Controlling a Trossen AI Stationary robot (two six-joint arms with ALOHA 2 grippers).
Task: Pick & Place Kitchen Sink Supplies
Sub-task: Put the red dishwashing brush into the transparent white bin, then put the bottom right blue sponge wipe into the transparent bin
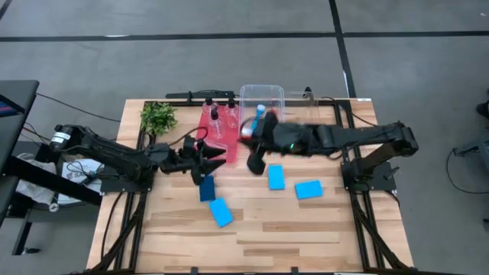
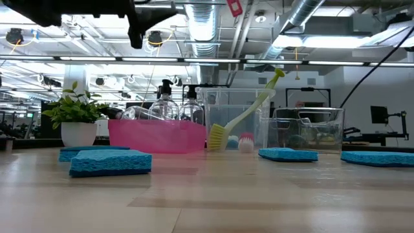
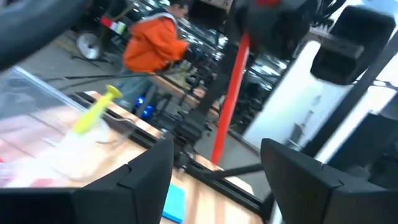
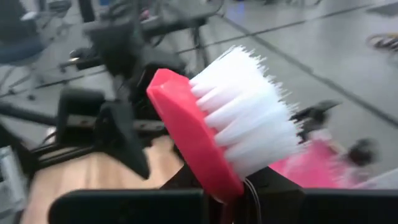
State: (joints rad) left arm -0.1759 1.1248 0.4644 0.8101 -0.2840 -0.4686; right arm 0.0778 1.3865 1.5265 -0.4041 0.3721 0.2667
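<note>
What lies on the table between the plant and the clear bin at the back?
In the high view, the red tray holding clear bottles lies between the plant and the clear bin.

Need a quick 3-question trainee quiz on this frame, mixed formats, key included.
1. True or false: the right hand is shut on the red-headed brush with white bristles.
2. How many blue rectangular sponges lie on the wooden table in the high view? A) two B) four C) six
3. Fill in: the yellow-green long-handled brush leans against the clear plastic ____.

Key: 1 true. 2 B: sponges at. 3 bin.
</note>
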